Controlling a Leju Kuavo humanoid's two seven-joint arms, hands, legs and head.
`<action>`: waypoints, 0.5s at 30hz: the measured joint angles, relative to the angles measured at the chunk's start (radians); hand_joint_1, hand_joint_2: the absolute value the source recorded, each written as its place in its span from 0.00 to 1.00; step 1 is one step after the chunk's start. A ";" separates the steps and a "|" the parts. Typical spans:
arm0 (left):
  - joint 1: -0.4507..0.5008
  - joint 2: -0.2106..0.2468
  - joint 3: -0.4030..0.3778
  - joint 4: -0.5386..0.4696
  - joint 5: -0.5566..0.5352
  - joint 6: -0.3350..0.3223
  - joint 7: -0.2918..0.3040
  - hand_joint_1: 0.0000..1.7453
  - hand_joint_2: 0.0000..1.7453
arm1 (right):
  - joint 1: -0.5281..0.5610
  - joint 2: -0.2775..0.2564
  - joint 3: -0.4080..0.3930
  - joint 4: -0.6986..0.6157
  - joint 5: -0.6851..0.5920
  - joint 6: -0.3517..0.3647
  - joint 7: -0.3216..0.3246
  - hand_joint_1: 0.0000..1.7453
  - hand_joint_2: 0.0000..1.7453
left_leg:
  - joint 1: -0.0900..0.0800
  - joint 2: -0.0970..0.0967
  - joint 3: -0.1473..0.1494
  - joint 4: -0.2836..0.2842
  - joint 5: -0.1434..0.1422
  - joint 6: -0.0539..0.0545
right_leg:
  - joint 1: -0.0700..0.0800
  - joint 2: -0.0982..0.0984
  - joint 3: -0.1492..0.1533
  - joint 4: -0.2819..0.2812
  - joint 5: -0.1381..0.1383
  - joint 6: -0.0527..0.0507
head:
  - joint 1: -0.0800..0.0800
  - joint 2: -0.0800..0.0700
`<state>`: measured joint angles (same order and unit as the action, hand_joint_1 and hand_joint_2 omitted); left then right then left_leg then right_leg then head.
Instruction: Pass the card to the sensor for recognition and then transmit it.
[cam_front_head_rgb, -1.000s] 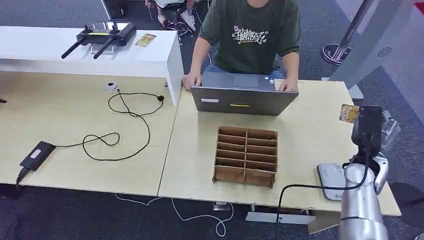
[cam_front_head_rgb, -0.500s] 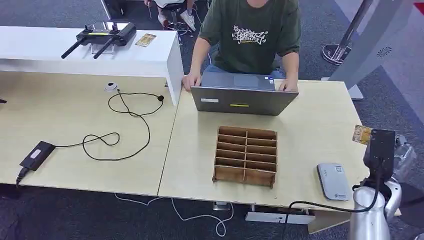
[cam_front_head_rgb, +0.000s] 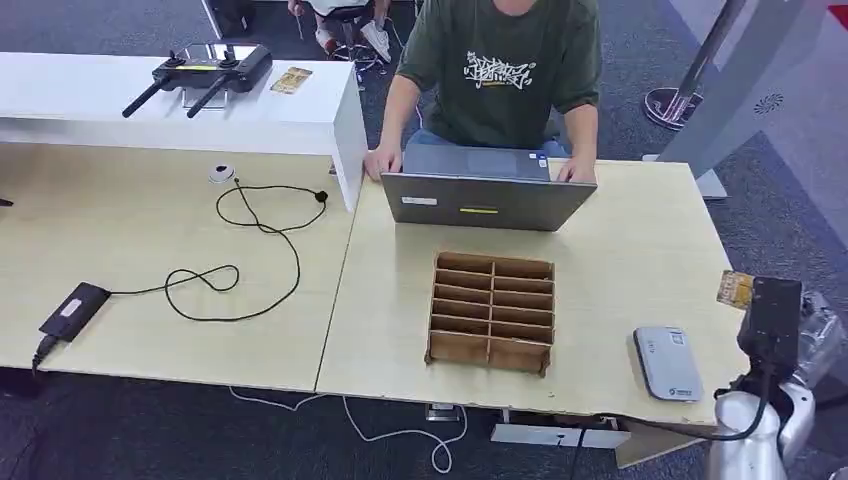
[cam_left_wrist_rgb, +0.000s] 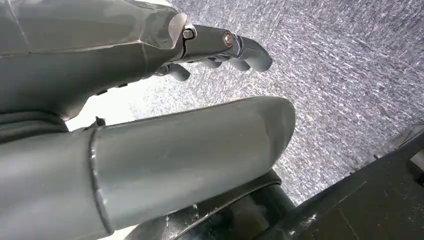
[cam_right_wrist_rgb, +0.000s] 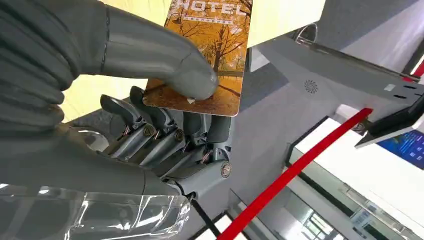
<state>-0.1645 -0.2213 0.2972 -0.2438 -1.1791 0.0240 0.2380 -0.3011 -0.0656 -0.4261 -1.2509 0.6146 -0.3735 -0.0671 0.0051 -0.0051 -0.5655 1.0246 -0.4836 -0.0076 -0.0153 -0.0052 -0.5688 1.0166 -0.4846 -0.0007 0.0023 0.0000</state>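
Right hand (cam_right_wrist_rgb: 150, 125), right wrist view: thick grey thumb pressing an orange card printed with autumn trees and the word HOTEL (cam_right_wrist_rgb: 210, 55) against the darker fingers (cam_right_wrist_rgb: 165, 120) beneath; card firmly pinched. Head view: same card (cam_front_head_rgb: 735, 289) at lower right of frame, just past the right edge of the light wooden table (cam_front_head_rgb: 640, 250), beside the black camera block on the silver right arm. Flat grey rounded-rectangle sensor pad (cam_front_head_rgb: 668, 362) on the table at lower right, near the card but apart from it, down and to the left. Brown cardboard divider tray with two columns of slots (cam_front_head_rgb: 492, 312) at centre. Grey open laptop (cam_front_head_rgb: 487, 199) above it, with a person in a dark green printed T-shirt (cam_front_head_rgb: 500, 70) at the keys. Left hand (cam_left_wrist_rgb: 220, 50), left wrist view: fingers loosely curled over grey carpet, holding nothing.
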 joint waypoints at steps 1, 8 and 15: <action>0.000 0.000 0.000 0.000 0.000 0.000 0.000 0.00 0.00 | 0.000 0.000 -0.002 0.001 -0.007 0.002 0.000 1.00 1.00 | 0.000 0.000 0.000 0.000 0.000 0.000 | 0.000 0.000 0.000 0.000 0.000 0.000 | 0.000 0.000; 0.000 0.000 0.000 0.000 -0.005 0.000 0.000 0.00 0.00 | -0.019 -0.011 -0.016 0.056 -0.011 0.024 0.000 1.00 1.00 | 0.000 0.000 0.000 0.000 0.000 0.000 | 0.000 0.000 0.000 0.000 0.000 0.000 | 0.000 0.000; -0.001 0.000 0.000 0.000 -0.003 0.000 0.000 0.00 0.00 | -0.067 -0.024 -0.020 0.145 0.004 0.023 -0.010 1.00 1.00 | 0.000 0.000 0.000 0.000 0.000 0.000 | 0.000 0.000 0.000 0.000 0.000 0.000 | 0.000 0.000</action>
<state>-0.1657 -0.2216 0.2972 -0.2438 -1.1826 0.0240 0.2380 -0.3682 -0.0893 -0.4459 -1.1062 0.6188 -0.3510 -0.0774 0.0051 -0.0050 -0.5654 1.0246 -0.4835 -0.0076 -0.0153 -0.0052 -0.5688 1.0167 -0.4845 -0.0006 0.0027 0.0000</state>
